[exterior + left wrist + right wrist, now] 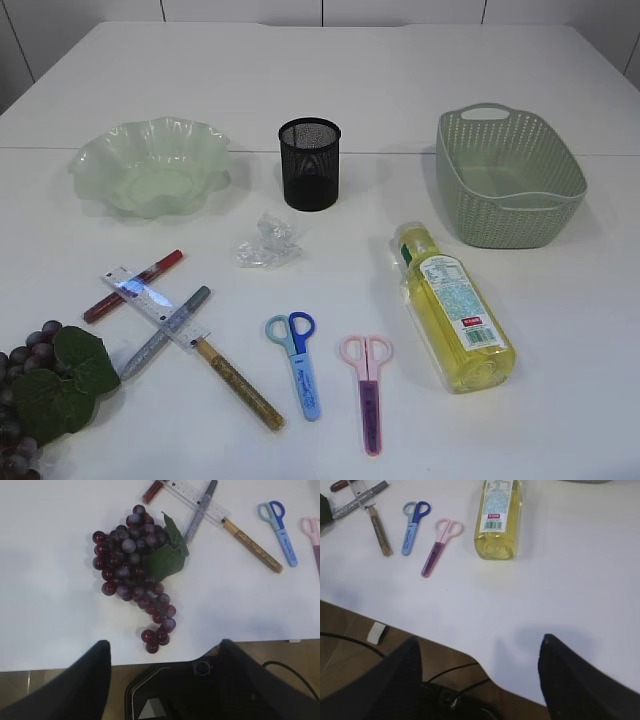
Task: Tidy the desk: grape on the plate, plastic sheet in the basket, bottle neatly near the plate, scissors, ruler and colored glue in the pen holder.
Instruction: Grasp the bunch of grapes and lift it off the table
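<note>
White table (pixel 300 60), pale panelled wall (pixel 400 10), brown floor (pixel 350 625)

Left gripper (pixel 162 655): two broad fingers (pixel 82 685), matte black, smooth, rounded at tips, widening toward camera. No screws or markings visible on them.

Right gripper (pixel 477 652): same build, two black fingers (pixel 575 675) with soft dull sheen, blunt rounded ends, plain surfaces.

Fingers blurred in both wrist views; fine detail cannot be made out. Arms themselves not visible in exterior view.
</note>
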